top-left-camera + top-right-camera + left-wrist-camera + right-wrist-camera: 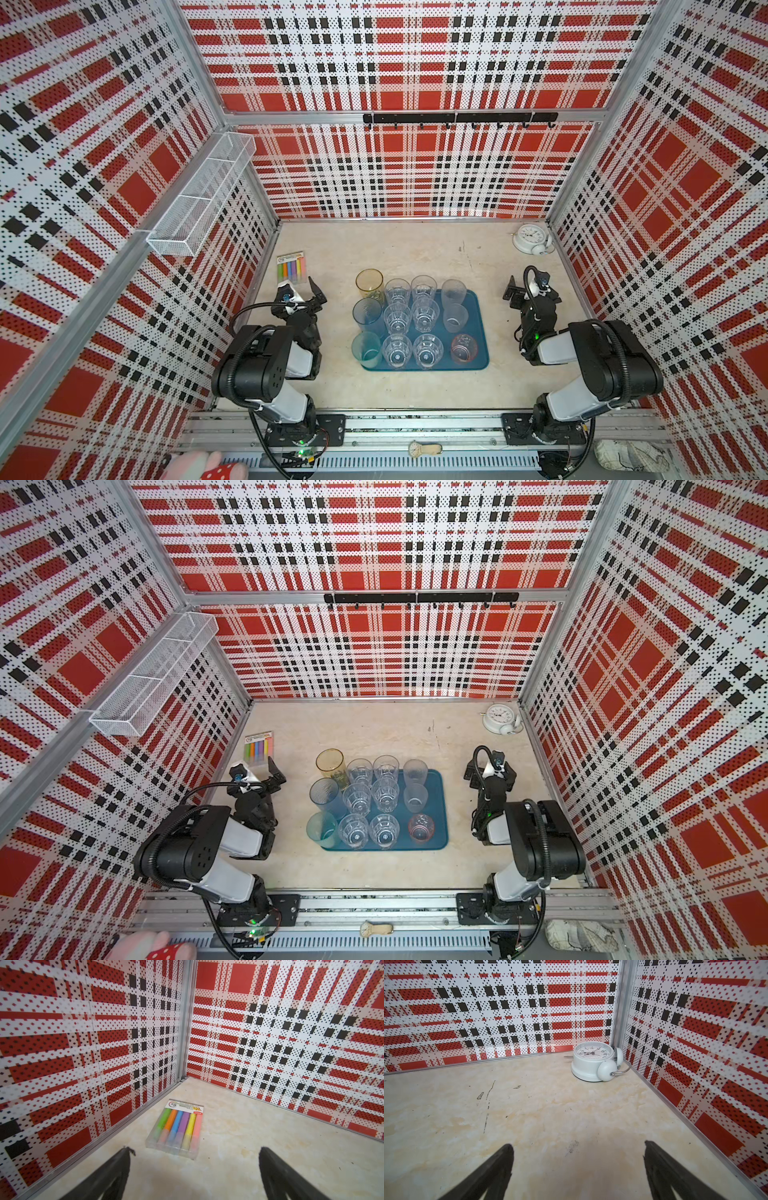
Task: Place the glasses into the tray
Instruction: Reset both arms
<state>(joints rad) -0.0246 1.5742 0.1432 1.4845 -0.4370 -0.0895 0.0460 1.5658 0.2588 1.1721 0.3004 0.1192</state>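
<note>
Left gripper [195, 1152]: black jaws are standing spread wide and gripping nothing, pointing at a clear flat pack of six coloured markers [176, 1128] that is lying just ahead, near the left wall. Right gripper [578, 1145]: jaws are likewise gaping fully and carrying nothing, hanging over bare surface to the right of the tray. Flat dark teal-blue rectangular tray [476, 328] with rounded corners and a low rim: lying mid-table between the two arms, touching neither. Twelve handleless glasses [397, 320] are standing upright there in three rows of four. Nearest row, left to right: mint-green tumbler [366, 349], two clear faceted tumblers [397, 351], pink tumbler [464, 348]. Middle row: blue-grey tumbler [368, 311], two clear faceted ones, one frosted tumbler [455, 318]. Far row: amber tumbler [369, 284], two clear faceted ones, another frosted one. The left column is crowding the tray's left edge; whether the amber tumbler's base is sitting inside the rim cannot be told. Beige marbled tabletop [415, 249]: showing faint dark scuffs toward the rear. White twin-bell alarm clock [591, 1064]: lying face up in the far right corner. White wire-mesh basket [199, 195]: hanging high on the left wall. Red, white and black plaid panels [415, 174] are enclosing three sides, with a black hook rail [457, 118] running along the rear one.
</note>
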